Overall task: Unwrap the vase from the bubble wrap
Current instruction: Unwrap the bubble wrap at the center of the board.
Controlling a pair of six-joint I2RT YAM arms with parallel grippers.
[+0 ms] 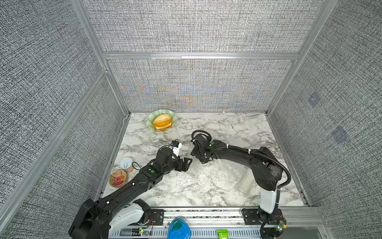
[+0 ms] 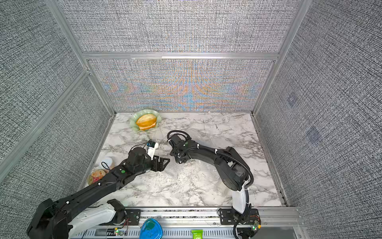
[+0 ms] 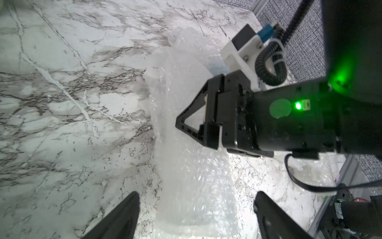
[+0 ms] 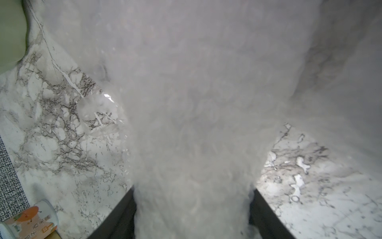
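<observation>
look: bubble wrap (image 3: 192, 182), clear, colourless, crinkly sheeting with small bubbles
pose: bunched into a long crumpled mass
place: on the marble tabletop, mid-front in both top views (image 1: 208, 178)
vase: not discernible

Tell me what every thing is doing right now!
bubble wrap, crumpled, one part pinched by the right gripper.
right gripper, fingers shut on the bubble wrap.
left gripper, fingers open, one on each side of the bubble wrap.
green dish, holding an orange lump.
can, unopened, pull tab in place.
</observation>
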